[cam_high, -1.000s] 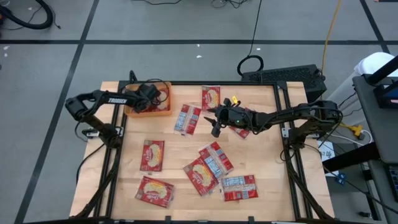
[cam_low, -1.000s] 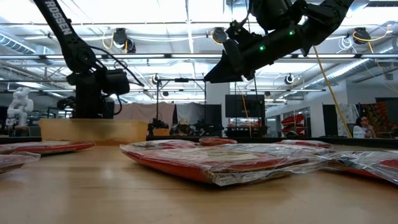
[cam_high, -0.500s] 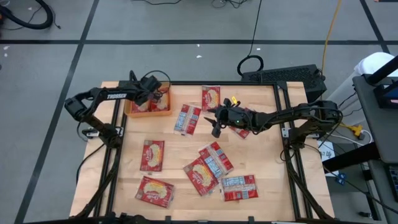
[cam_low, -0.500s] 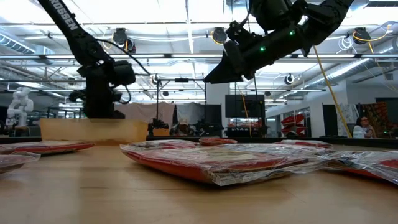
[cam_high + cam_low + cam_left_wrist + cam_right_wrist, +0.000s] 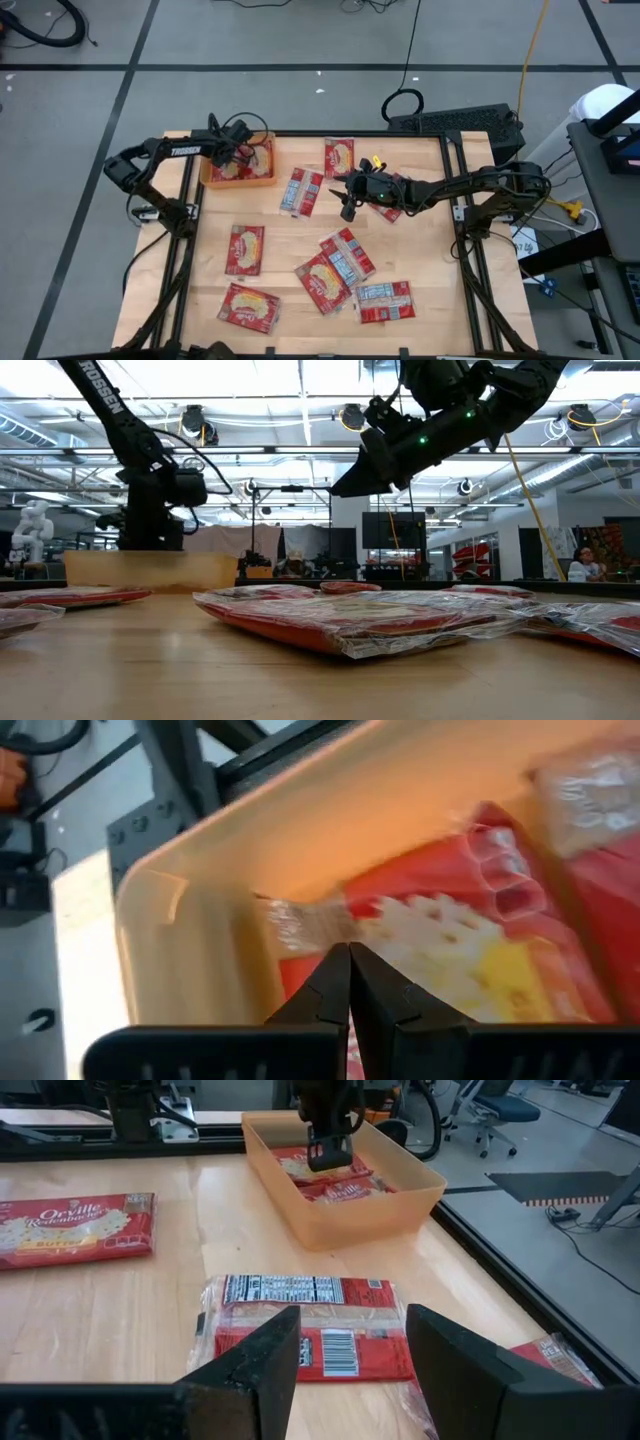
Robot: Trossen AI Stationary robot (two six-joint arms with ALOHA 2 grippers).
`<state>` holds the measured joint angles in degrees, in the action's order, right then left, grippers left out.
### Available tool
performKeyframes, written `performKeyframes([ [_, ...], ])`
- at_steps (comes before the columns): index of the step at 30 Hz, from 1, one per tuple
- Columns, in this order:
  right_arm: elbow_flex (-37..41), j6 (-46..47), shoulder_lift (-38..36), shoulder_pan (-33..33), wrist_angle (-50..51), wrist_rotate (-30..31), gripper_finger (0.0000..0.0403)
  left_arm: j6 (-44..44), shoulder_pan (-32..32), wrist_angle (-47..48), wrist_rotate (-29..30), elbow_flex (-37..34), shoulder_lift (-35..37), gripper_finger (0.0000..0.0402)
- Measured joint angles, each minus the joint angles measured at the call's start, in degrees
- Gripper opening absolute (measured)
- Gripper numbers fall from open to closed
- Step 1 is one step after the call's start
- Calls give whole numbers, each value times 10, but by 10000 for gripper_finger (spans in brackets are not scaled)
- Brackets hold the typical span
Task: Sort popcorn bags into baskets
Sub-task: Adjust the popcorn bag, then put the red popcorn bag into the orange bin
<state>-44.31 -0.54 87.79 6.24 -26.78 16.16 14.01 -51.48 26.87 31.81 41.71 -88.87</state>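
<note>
The orange basket point(image 5: 240, 184) stands at the table's far left and holds popcorn bags point(image 5: 256, 158), red with a yellow picture. My left gripper point(image 5: 350, 950) hangs shut just over those bags point(image 5: 470, 935), fingers slanting down, nothing between them. My right gripper point(image 5: 350, 1370) hovers open, high above the table's middle point(image 5: 345, 485). Below it lies a bag point(image 5: 305, 1325) flat on the wood, white label side up. Several more bags lie flat on the table, one at the far middle point(image 5: 339, 157), others toward the near edge point(image 5: 245, 248) point(image 5: 385, 300).
A bag point(image 5: 392, 207) lies partly under my right arm. Two bags overlap near the table's middle point(image 5: 335, 265). A dark metal frame point(image 5: 455, 190) runs along the table's edges. Bare wood shows between the basket and the near-left bags point(image 5: 215, 210).
My left gripper has turned a little but stayed in place over the basket. My right arm has kept still.
</note>
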Motion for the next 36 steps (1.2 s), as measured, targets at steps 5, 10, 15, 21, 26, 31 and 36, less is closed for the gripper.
performKeyframes([
  [5,0,10,0,-3,-4,0,178,2,10,-4,-3,0,-11,3],
  [10,0,12,0,-15,-10,0,178,6,16,-6,-5,0,-24,3],
  [15,0,9,0,-27,-22,0,178,21,20,-22,0,0,-26,3],
  [21,0,11,0,-35,-21,0,178,32,37,-5,40,0,-9,3],
  [26,0,11,0,-40,-21,0,178,31,38,-23,55,-1,-14,3],
  [31,0,16,0,-41,-21,0,178,25,33,-36,37,-6,-31,3],
  [36,0,18,0,-41,-21,0,178,22,35,-35,37,-6,-33,3],
])
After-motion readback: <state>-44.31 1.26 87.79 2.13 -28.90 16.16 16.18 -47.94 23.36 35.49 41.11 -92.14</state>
